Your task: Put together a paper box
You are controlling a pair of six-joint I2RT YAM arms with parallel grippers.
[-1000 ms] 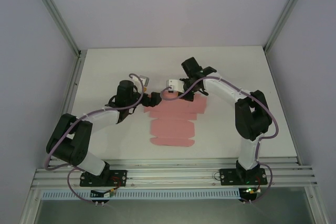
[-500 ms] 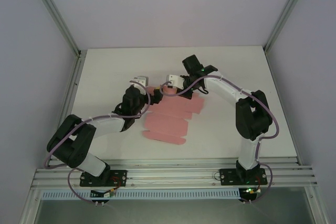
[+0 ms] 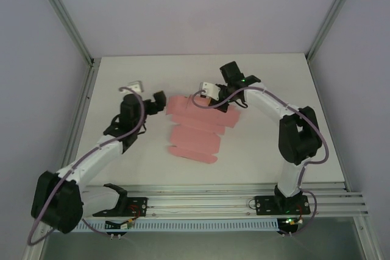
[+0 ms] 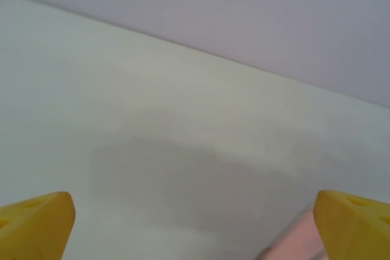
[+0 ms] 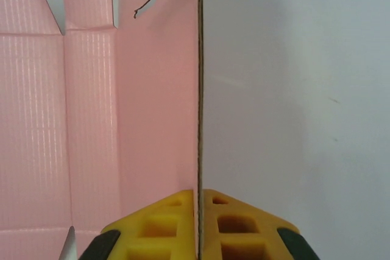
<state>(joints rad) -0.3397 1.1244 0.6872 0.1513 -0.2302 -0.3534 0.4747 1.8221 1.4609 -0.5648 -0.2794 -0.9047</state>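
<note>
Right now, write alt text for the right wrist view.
The right hand, yellow fingers closed, pinches the edge of the paper box, a pink creased sheet spreading left. Bare white table lies to the right.

Finely ribbed matt pink card on the paper box [image 5: 91, 120], smooth matt white table [image 5: 292, 89] beside it, moulded yellow plastic fingers [image 5: 234, 226] at its edge.

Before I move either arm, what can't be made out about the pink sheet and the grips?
- Right wrist: the paper box runs off the left and top edges; the right gripper covers the pinched stretch.
- Top external: the right arm hides that pinch; creases are too small.
- Left wrist: a blurred pink corner is cut by the bottom edge near the open left gripper; which flap, unclear.
</note>
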